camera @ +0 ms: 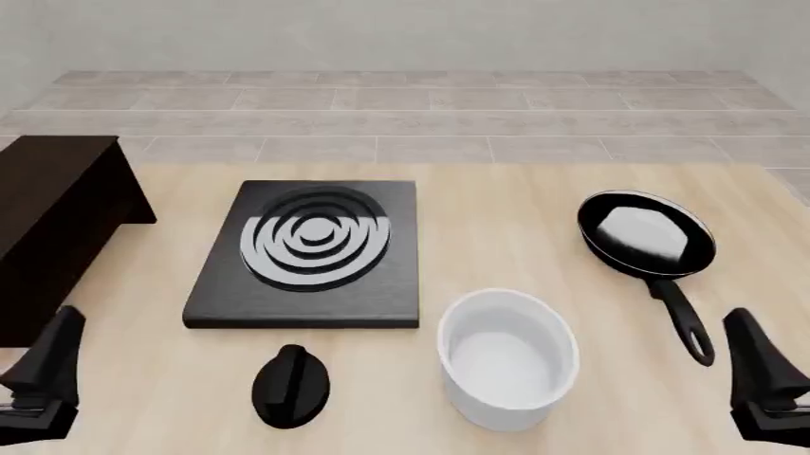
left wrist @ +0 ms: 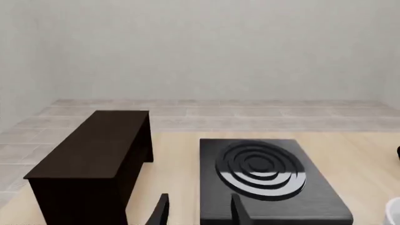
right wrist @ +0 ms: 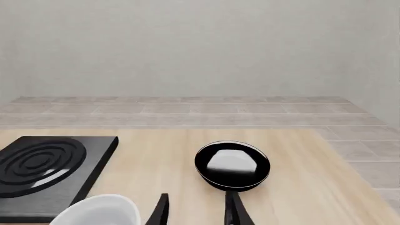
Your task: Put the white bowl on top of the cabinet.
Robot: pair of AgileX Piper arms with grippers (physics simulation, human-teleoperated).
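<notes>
Nearest the front camera, two dark tools sit at the bottom corners of the frame: the left tool (camera: 45,374) at lower left and the right tool (camera: 765,384) at lower right. Each wrist view shows its tool's two fingers spread apart with bare worktop between them, left tool (left wrist: 196,211), right tool (right wrist: 196,210). Both are open and grip nothing.

Just beyond them, a small black round knob-like object (camera: 291,386) lies on the light wooden worktop (camera: 506,218), at lower centre-left. To its right stands the deep glossy white round bowl (camera: 507,357), upright and empty, at lower centre-right. It touches neither tool. In the right wrist view its rim (right wrist: 100,211) appears at the lower left.

The flat black stove plate with silver concentric rings (camera: 310,251) lies in the centre-left of the front frame, behind the knob-like object. The black frying pan with a white patch inside (camera: 646,235) rests at right, handle pointing toward the lower right corner.

The large dark brown boxy wooden cabinet (camera: 51,223) stands at the left edge, well apart from the bowl. Its flat top (left wrist: 93,145) carries nothing.
</notes>
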